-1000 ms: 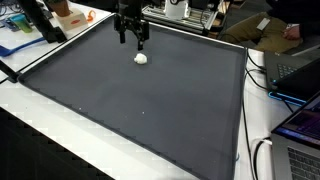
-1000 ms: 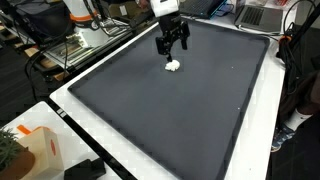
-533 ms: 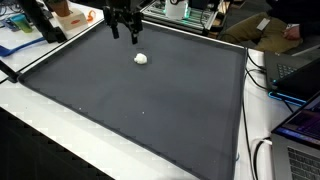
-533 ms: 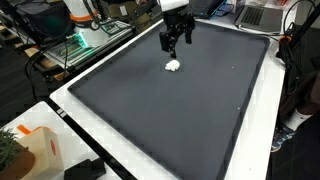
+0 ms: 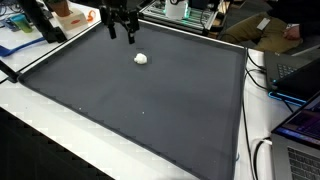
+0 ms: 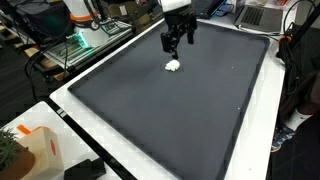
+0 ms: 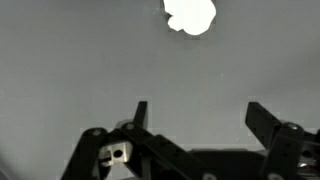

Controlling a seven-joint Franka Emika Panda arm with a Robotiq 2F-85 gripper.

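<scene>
A small white crumpled lump [image 5: 141, 58] lies on the dark grey mat [image 5: 140, 110] near its far edge; it also shows in the other exterior view as the white lump [image 6: 173, 66] and at the top of the wrist view as the lump [image 7: 190, 15]. My gripper [image 5: 122, 34] hangs above the mat, off to the side of the lump and apart from it. From the other side the gripper [image 6: 176, 41] sits just beyond the lump. In the wrist view the gripper [image 7: 200, 115] is open, with only bare mat between its fingers.
The mat lies on a white table [image 5: 45, 130]. Laptops [image 5: 298, 130] and cables line one side. An orange object [image 5: 70, 15] and clutter sit behind the mat. An orange-and-white box [image 6: 35, 150] stands at the table's near corner.
The gripper has lifted off and moved away from the white lump toward the mat's far edge, staying open. The lump has not moved.
</scene>
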